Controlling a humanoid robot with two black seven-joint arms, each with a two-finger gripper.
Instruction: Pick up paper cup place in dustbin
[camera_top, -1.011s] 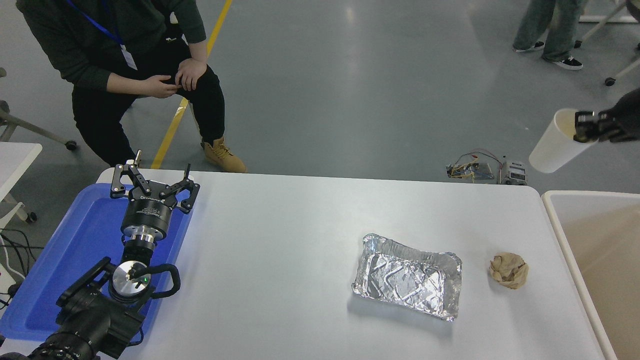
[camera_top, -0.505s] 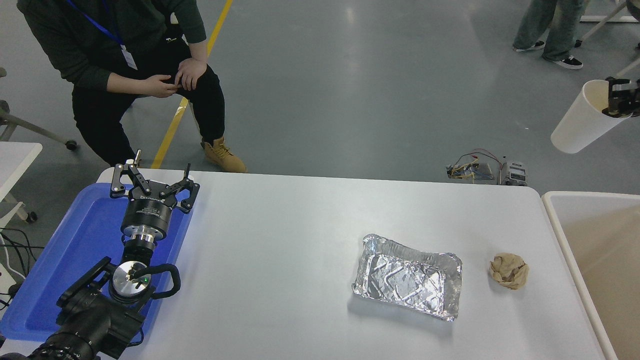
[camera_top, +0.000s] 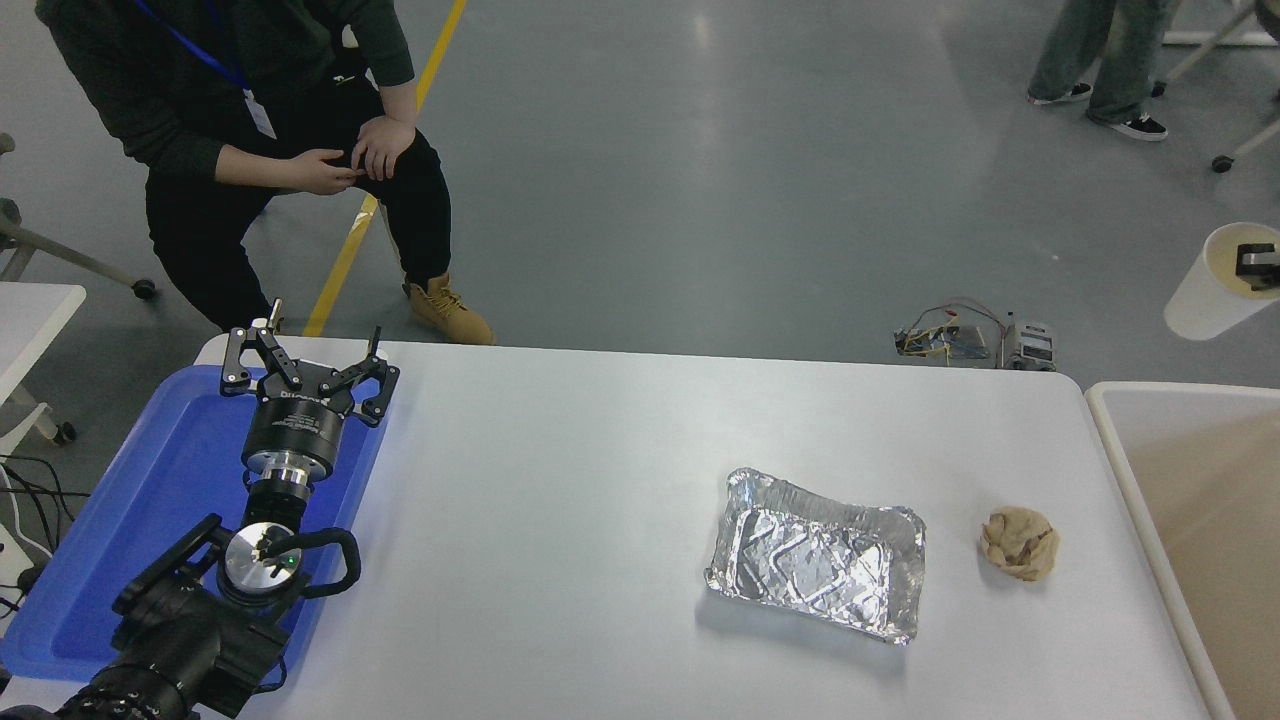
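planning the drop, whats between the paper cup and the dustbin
In the head view nothing lies between them: the paper cup, held by the right gripper, hangs in open air over grey floor above the dustbin.

Blue tray (camera_top: 130, 520): flat, at the table's (camera_top: 560, 500) left edge, overhanging it. Silver foil tray (camera_top: 815, 567): crinkled, right of centre, toward the near edge. Crumpled brown paper ball (camera_top: 1019, 542): just right of the foil tray, apart from it, near the right edge. Person (camera_top: 260, 140): crouched beyond the far left corner.
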